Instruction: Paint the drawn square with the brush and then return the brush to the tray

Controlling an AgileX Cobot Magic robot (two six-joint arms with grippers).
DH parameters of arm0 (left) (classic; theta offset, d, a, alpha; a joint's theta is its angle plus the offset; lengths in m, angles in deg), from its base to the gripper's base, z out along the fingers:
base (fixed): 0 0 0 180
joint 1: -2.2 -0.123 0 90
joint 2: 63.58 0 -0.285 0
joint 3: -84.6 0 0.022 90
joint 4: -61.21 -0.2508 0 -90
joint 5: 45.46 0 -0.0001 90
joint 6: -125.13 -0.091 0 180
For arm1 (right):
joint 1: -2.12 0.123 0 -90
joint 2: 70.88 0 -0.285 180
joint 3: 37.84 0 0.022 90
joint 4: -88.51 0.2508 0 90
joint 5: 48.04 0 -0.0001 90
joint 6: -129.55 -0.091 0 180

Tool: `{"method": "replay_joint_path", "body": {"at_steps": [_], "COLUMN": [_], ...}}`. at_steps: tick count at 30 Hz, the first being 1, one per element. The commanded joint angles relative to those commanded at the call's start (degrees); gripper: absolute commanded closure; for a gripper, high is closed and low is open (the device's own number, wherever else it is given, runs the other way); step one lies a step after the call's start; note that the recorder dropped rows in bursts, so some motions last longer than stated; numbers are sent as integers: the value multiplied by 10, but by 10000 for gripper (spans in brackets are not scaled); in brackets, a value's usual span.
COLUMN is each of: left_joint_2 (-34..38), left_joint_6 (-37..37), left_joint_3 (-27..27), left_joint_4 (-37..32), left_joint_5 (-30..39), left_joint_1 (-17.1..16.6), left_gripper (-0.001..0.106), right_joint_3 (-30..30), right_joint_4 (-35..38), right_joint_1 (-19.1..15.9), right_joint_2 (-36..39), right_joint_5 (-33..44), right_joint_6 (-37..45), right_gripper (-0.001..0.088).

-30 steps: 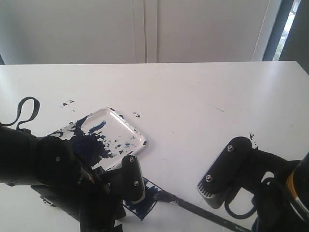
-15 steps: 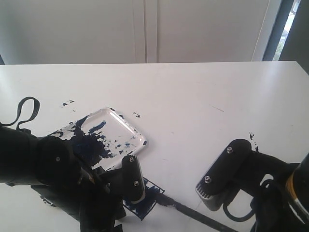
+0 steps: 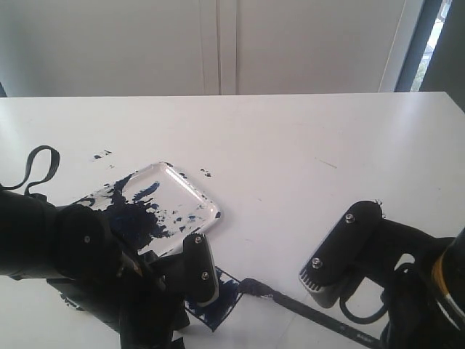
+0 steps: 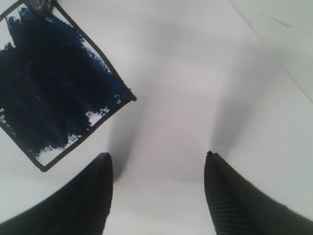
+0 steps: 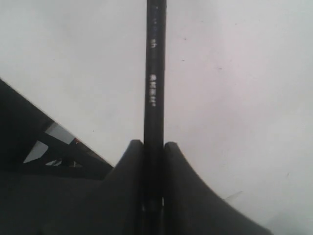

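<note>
The drawn square [image 3: 221,299] lies near the table's front edge, mostly filled with dark blue, and the left arm partly covers it. In the left wrist view the square [image 4: 54,83] shows white gaps along its edges. My left gripper [image 4: 157,161] is open over bare table beside the square, holding nothing. My right gripper [image 5: 154,144] is shut on the black handle of the brush [image 5: 155,73]. In the exterior view the brush [image 3: 290,303] slants across the table with its bristle end at the square's right edge. The paint-smeared clear tray [image 3: 190,190] sits behind the square.
Small dark paint specks [image 3: 102,155] mark the table left of the tray, behind the tray [image 3: 206,173] and by the right arm [image 3: 378,206]. A black cable loop [image 3: 40,163] rises from the left arm. The table's far edge meets a pale wall.
The right gripper dipped toward the front and came back. The brush tip ends slightly farther back at the square's right edge. The left arm has not moved.
</note>
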Motion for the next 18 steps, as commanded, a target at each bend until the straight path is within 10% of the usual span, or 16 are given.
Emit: {"method": "replay_joint_path", "body": {"at_steps": [10,18], "left_joint_2": [0,0], "left_joint_6": [0,0], "left_joint_3": [0,0], "left_joint_4": [0,0], "left_joint_5": [0,0], "left_joint_1": [0,0], "left_gripper": [453,453], "right_joint_3": [0,0], "right_joint_4": [83,9], "right_joint_1": [0,0], "right_joint_2": [0,1], "right_joint_5": [0,0], "right_joint_6": [56,0], "right_gripper": [868,868]}}
